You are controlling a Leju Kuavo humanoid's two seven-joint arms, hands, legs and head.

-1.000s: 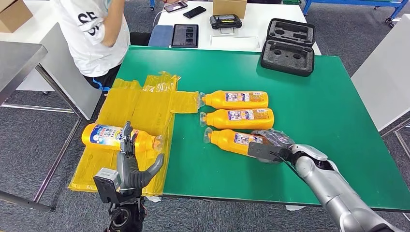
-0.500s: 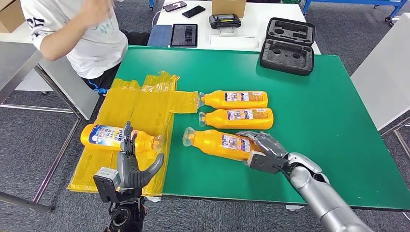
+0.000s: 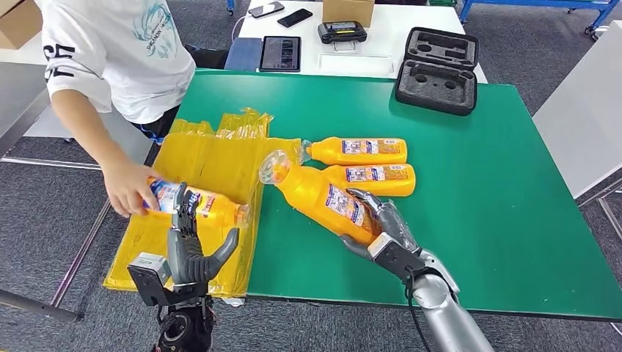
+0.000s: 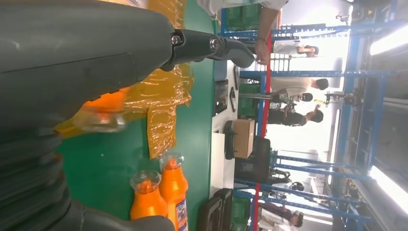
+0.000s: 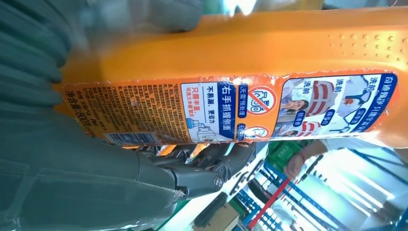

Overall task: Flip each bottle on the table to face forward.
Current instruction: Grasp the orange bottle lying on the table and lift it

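While the right hand [image 3: 381,233] grips the fat end of an orange bottle [image 3: 323,198], the bottle tilts up off the green bench [image 3: 469,191], its clear cap pointing away from the robot. In the right wrist view the fingers [image 5: 202,168] wrap under the bottle's label. Two more orange bottles lie flat on the bench just behind the lifted bottle: the nearer bottle [image 3: 381,178] is partly hidden by it, and the far bottle [image 3: 356,151] lies one row back. Left of the lifted bottle is a yellow plastic sheet [image 3: 213,169]. A fourth bottle [image 3: 194,205] lies on it, and a person's hand [image 3: 126,187] holds its end. The left hand [image 3: 189,246] stands near that fourth bottle, fingers spread, holding nothing.
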